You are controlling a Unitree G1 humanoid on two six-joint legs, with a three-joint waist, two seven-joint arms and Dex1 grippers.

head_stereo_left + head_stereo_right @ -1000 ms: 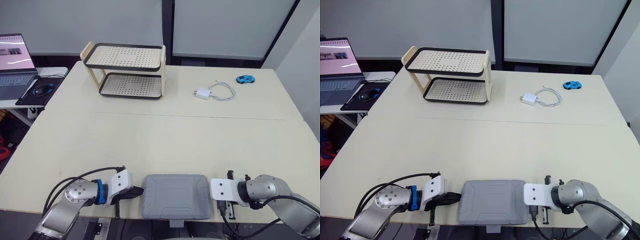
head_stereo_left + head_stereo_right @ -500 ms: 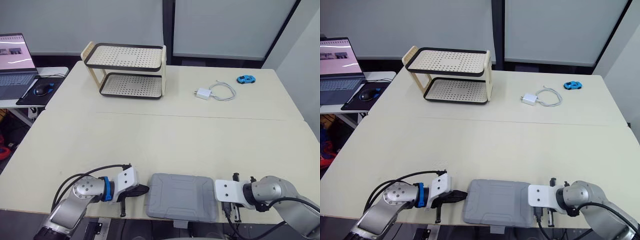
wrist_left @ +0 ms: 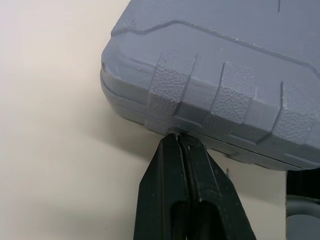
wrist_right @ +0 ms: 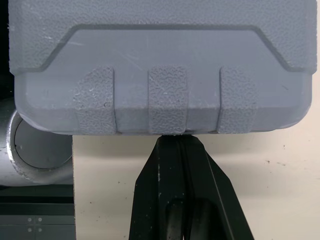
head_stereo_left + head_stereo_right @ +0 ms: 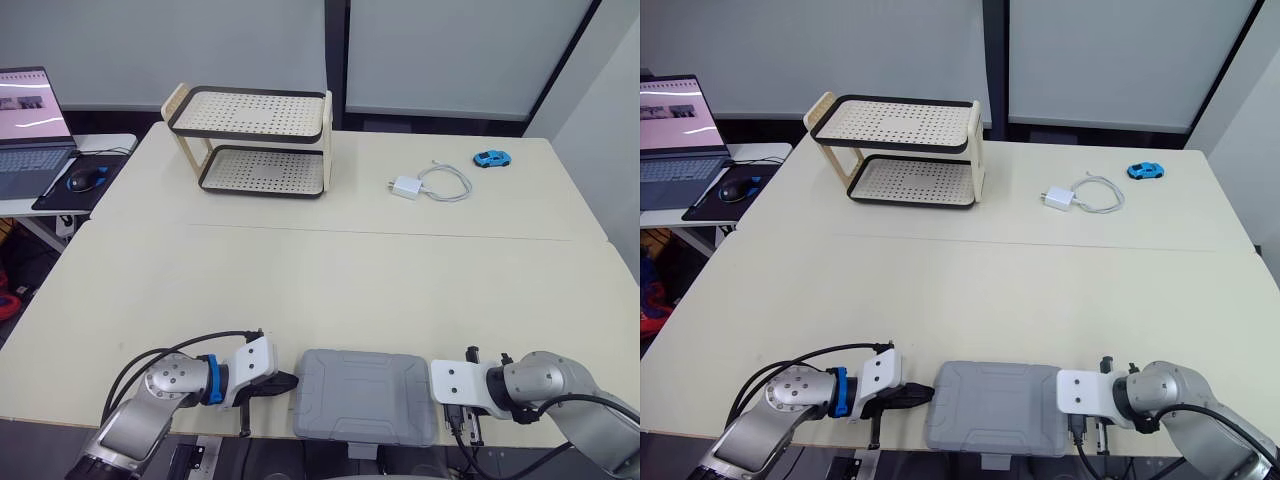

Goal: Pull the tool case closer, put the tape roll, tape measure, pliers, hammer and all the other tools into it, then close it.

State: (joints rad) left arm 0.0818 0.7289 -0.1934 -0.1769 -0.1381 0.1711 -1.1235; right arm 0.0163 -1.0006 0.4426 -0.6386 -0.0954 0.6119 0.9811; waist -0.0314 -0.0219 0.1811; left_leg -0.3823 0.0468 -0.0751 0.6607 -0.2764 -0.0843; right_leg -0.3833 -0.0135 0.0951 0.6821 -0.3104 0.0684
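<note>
Grey pebbly-plastic tool case (image 5: 366, 396) sits shut at the near edge of the cream table (image 5: 330, 290). The left gripper (image 3: 178, 137) and right gripper (image 4: 175, 139) each poke a ribbed end, black fingers pressed together. Farther back: perforated two-tier rack (image 5: 255, 140), white charger (image 5: 405, 187), blue toy car (image 5: 491, 158).
</note>
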